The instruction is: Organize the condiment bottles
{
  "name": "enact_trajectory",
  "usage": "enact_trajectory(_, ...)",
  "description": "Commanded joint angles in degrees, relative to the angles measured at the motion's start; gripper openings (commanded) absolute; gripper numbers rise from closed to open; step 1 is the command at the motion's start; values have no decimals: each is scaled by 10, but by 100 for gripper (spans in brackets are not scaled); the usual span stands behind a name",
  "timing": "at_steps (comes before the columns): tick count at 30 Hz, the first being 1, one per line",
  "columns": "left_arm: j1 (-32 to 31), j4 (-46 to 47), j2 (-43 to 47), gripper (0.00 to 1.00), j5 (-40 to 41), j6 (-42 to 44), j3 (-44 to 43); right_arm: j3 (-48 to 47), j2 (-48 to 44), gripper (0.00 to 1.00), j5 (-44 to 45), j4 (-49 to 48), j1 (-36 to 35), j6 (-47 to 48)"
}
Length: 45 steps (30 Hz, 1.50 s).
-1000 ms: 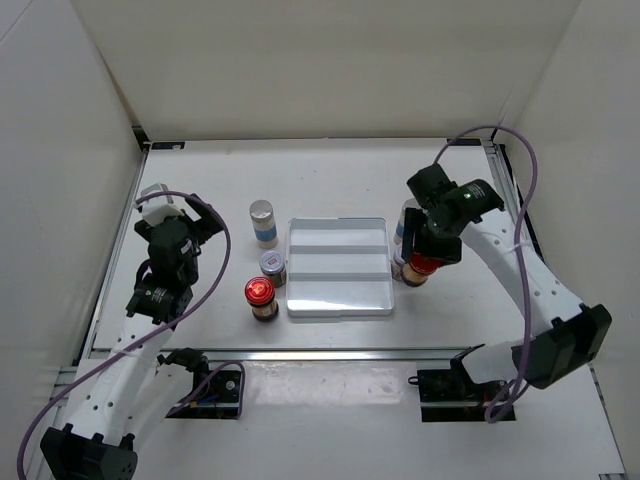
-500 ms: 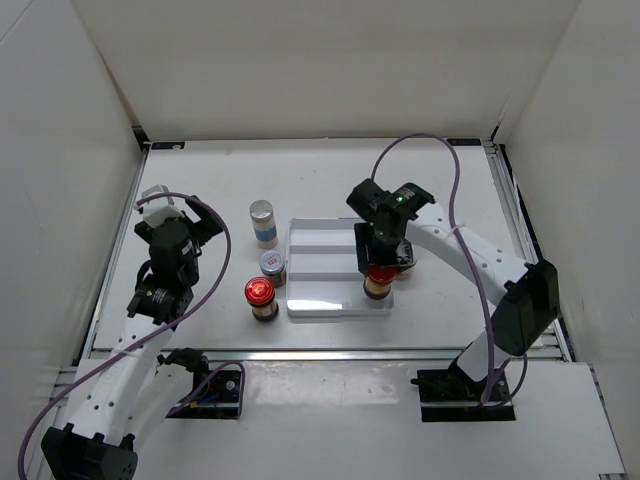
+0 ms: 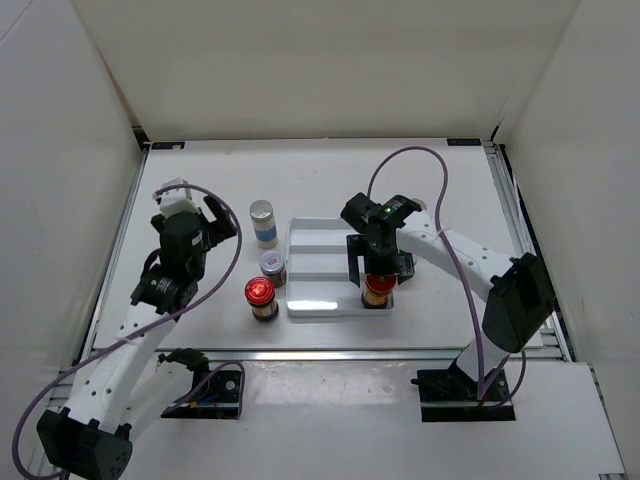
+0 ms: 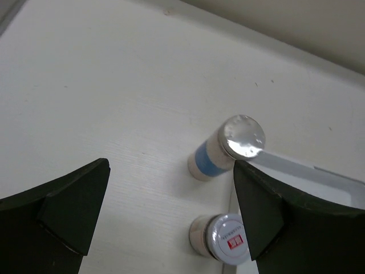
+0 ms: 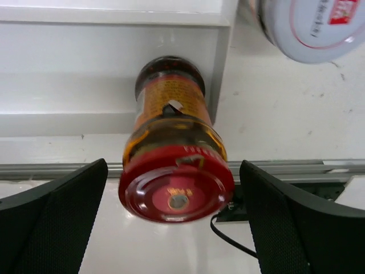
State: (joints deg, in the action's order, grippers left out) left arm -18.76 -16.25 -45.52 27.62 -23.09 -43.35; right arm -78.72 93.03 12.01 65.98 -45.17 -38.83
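The white table (image 3: 330, 170) carries a white stepped tray (image 3: 320, 235) at its centre, and I count one bottle in it so far.

My right gripper (image 3: 375, 268) hangs over the tray's near right corner. Its jaws are spread wide on either side of a red-capped bottle of brown sauce (image 5: 174, 148) and clear of the glass. The bottle stands upright on the lowest step, close against the tray's right wall.

My left gripper (image 4: 171, 188) hovers over the table left of the tray, with its jaws gaping and nothing between them.

Three bottles wait on the bare table off the tray's left edge:
- a taller grey-capped bottle with a blue label (image 3: 262, 222), farthest from me;
- a short silver-lidded jar with a red mark (image 3: 272, 265), just nearer;
- the second red-capped bottle (image 3: 260, 297), nearest.

A second silver lid with a red mark (image 5: 311, 23) shows in the right wrist view, just outside the tray's right wall. My right arm hides most of that side from above, so I cannot place a sixth bottle.

I judge the job barely begun: one bottle is seated, at least four are left to place, and the upper steps hold none.
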Motion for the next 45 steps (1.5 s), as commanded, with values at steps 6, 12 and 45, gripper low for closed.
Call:
enact_trajectory(6,-11,-232,-69,100,-232,-9,-150,-112,-109,100,177,152,-12,-22)
enact_trajectory(12,-23,-309,-84,100,-367,-28,-126,-80,-197,100,288,202,-6,-39)
enact_trajectory(45,-149,-408,-228,75,-239,-118,-144,97,-384,100,396,180,-1,-118)
